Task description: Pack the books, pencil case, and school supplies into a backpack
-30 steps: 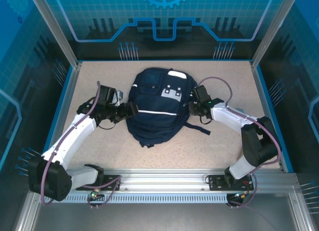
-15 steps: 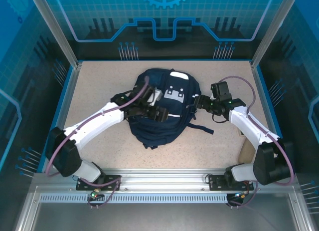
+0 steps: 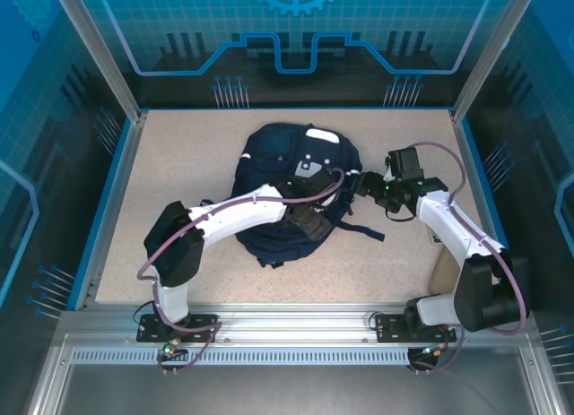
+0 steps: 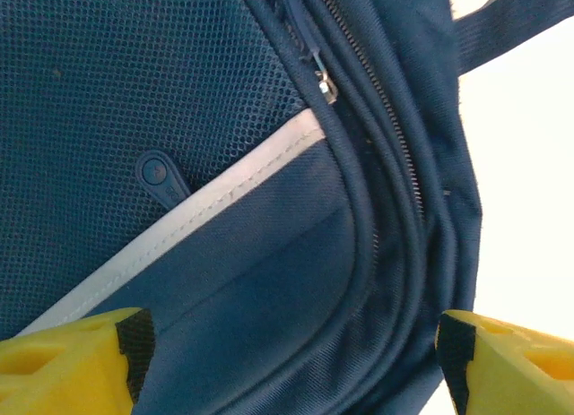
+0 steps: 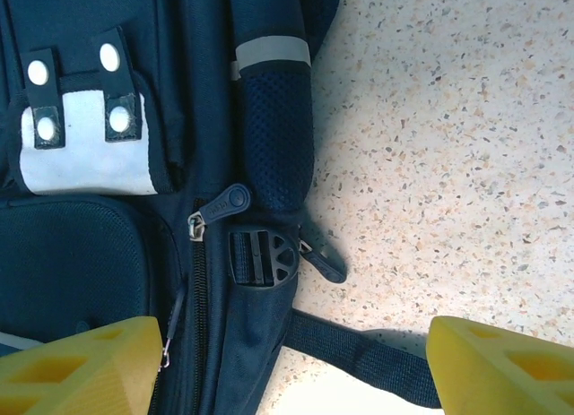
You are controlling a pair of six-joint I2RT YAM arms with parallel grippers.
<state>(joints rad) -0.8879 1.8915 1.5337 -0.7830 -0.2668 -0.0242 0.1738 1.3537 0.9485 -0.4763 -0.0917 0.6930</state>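
The backpack lies flat at the middle of the tabletop, a little nearer the far edge. The left end effector hangs over the backpack on the side toward the tabletop's right edge. Its yellow fingers are spread wide and empty above a zipper pull and a pale stripe. The right end effector sits at the backpack's right side, likewise open and empty, over a buckle and a dark strap.
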